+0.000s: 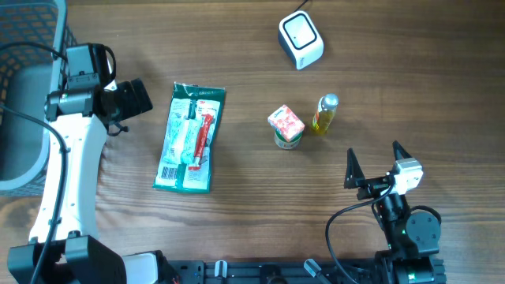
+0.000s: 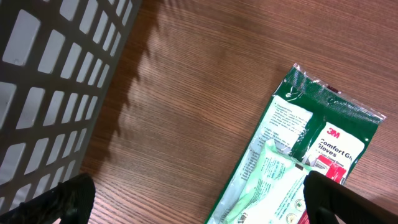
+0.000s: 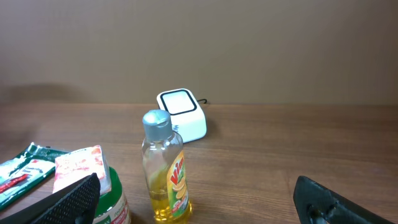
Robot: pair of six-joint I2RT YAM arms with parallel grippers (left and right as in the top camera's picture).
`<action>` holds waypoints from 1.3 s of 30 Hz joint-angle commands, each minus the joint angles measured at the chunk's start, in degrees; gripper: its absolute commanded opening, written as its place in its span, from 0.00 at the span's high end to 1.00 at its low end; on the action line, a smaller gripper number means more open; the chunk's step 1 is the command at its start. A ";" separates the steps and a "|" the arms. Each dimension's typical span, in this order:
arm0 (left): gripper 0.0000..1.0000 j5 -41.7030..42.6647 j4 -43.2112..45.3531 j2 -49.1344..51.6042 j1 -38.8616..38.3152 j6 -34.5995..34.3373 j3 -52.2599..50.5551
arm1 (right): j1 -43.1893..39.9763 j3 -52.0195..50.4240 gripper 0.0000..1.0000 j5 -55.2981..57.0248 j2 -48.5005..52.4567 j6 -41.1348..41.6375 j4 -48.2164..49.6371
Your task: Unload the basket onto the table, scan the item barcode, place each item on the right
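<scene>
Glove packet (image 1: 189, 138): flat green-and-white pouch with red print, lying left of centre on the table (image 1: 260, 213). We see the left gripper (image 2: 199, 208), just beside it, and the right gripper (image 1: 375, 160) with fingers spread, empty.

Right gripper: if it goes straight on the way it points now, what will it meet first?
Probably the yellow bottle: in the right wrist view it stands nearest, slightly left of centre, within the span of the open right gripper. The white scanner is farther behind. Depth is hard to judge.
</scene>
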 commanded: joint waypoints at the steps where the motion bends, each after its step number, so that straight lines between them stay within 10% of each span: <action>1: 0.00 -0.52 0.15 0.24 0.20 -0.55 -0.04 | -0.24 -0.04 0.00 0.52 -0.20 -0.61 0.15; 15: 0.00 -0.52 0.15 0.24 0.20 -0.55 -0.04 | -0.24 0.92 0.00 -1.68 -0.07 9.07 -0.98; 22: 0.00 -0.52 0.15 0.24 0.20 -0.55 -0.04 | -0.24 23.26 0.00 -1.62 4.15 8.17 -18.56; 33: 0.00 -0.52 0.15 0.24 0.20 -0.55 -0.04 | -0.24 78.42 0.00 -8.57 47.87 4.96 -59.98; 39: 0.00 -0.52 0.15 0.24 0.20 -0.55 -0.04 | -0.24 84.26 0.10 -19.85 62.64 7.06 -58.31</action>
